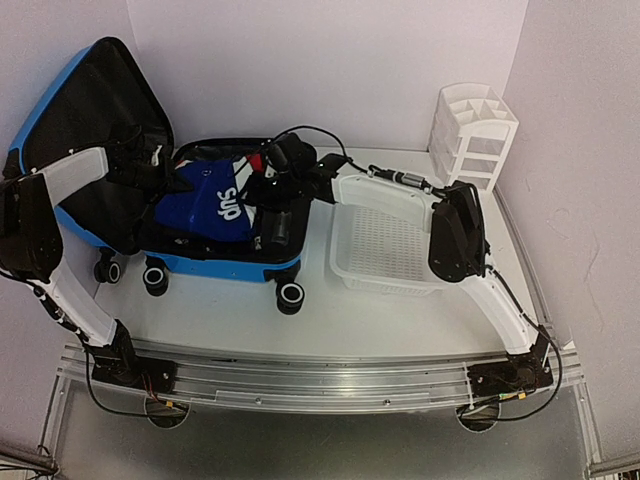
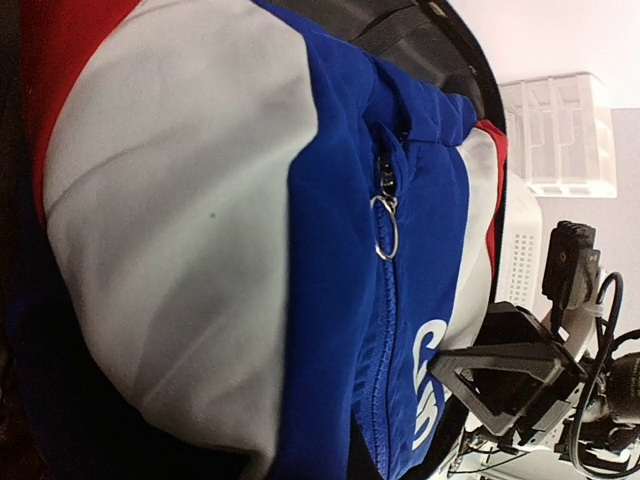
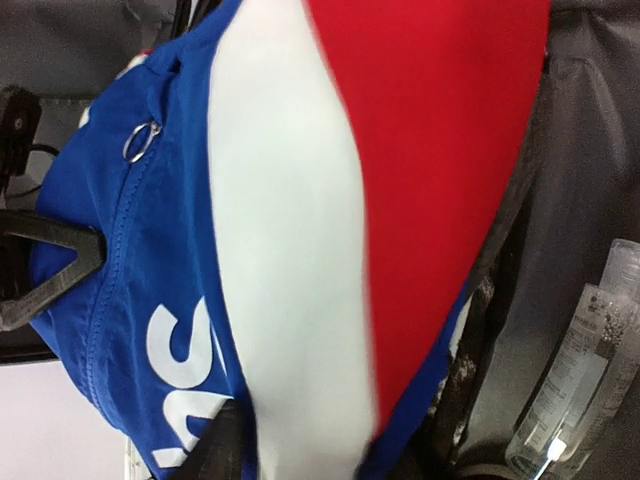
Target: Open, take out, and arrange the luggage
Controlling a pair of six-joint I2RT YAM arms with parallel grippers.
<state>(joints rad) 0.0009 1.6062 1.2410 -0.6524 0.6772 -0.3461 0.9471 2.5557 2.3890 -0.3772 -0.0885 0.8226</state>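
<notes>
The blue luggage [image 1: 220, 262] lies open on the table with its black-lined lid [image 1: 90, 110] propped up at the back left. A blue, white and red jacket [image 1: 205, 200] rests inside it. My left gripper [image 1: 150, 165] is at the jacket's left end, shut on the fabric. The jacket [image 2: 330, 250] fills the left wrist view and hides those fingers. My right gripper [image 1: 272, 180] is at the jacket's right end. In the right wrist view its jaws [image 3: 330, 450] stand apart, open, with the jacket [image 3: 280, 200] lying between them.
A white perforated basket [image 1: 385, 282] sits right of the luggage, under my right arm. A white compartmented organizer [image 1: 475, 130] stands at the back right. Clear plastic bottles [image 3: 580, 370] and a black item [image 1: 280, 228] lie in the luggage's right part.
</notes>
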